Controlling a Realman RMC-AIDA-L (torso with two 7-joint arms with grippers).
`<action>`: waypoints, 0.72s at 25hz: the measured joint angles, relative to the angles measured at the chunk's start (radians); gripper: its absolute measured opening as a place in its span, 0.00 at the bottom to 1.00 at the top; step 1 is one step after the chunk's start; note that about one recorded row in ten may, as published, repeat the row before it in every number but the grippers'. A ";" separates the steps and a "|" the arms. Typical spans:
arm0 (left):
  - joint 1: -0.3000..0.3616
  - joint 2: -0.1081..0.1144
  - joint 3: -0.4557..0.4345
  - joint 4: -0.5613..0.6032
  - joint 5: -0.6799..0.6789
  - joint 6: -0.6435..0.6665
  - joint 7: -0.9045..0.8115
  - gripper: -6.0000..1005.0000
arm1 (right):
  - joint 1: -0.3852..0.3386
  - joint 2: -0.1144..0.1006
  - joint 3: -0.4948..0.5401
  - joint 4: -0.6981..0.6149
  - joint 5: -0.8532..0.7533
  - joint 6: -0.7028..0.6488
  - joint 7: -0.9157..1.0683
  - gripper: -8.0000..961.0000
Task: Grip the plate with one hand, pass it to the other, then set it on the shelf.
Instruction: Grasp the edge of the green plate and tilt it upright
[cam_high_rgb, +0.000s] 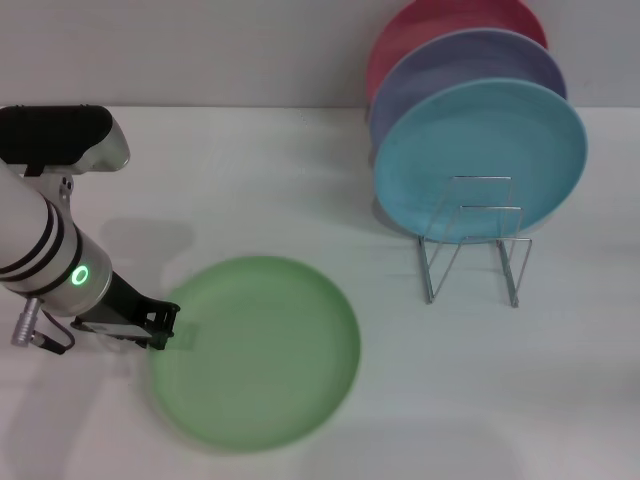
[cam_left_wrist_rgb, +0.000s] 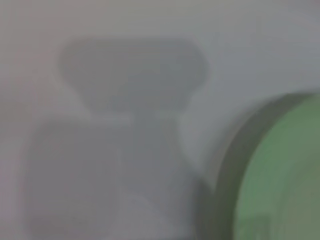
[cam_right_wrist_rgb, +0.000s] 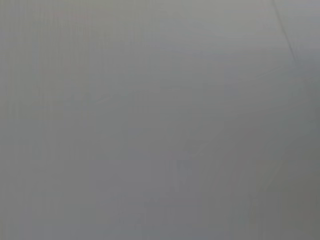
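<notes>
In the head view the left gripper (cam_high_rgb: 163, 327) sits low over the white table (cam_high_rgb: 250, 170), its dark fingers (cam_high_rgb: 168, 318) at the near-left rim of the light green plate (cam_high_rgb: 256, 350); whether they are spread or pinched on the rim cannot be told from here. The plate lies flat on the table, stretching away from the fingertips toward the robot's right. Well beyond it, farther right and back, stands the wire shelf (cam_high_rgb: 472, 240), with a turquoise-blue plate (cam_high_rgb: 480, 158), a lavender plate (cam_high_rgb: 470, 75) and a red plate (cam_high_rgb: 440, 30) upright in its rear loops; the front loops hold nothing. The left wrist view shows the plate's (cam_left_wrist_rgb: 280, 175) green edge close by, with a shadow on the table beside it. The right wrist view shows only a plain grey surface, and the right gripper appears nowhere.
</notes>
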 joint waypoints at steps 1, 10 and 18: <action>0.000 0.000 0.000 0.000 0.000 0.000 0.000 0.15 | 0.000 0.000 0.000 0.000 0.000 0.000 0.000 0.65; -0.001 0.000 -0.007 0.006 -0.003 -0.009 0.011 0.06 | 0.000 0.000 0.000 -0.003 0.000 0.000 0.000 0.65; 0.011 0.001 -0.035 0.049 -0.005 0.030 0.017 0.05 | -0.003 0.003 0.000 -0.003 0.010 0.000 0.000 0.65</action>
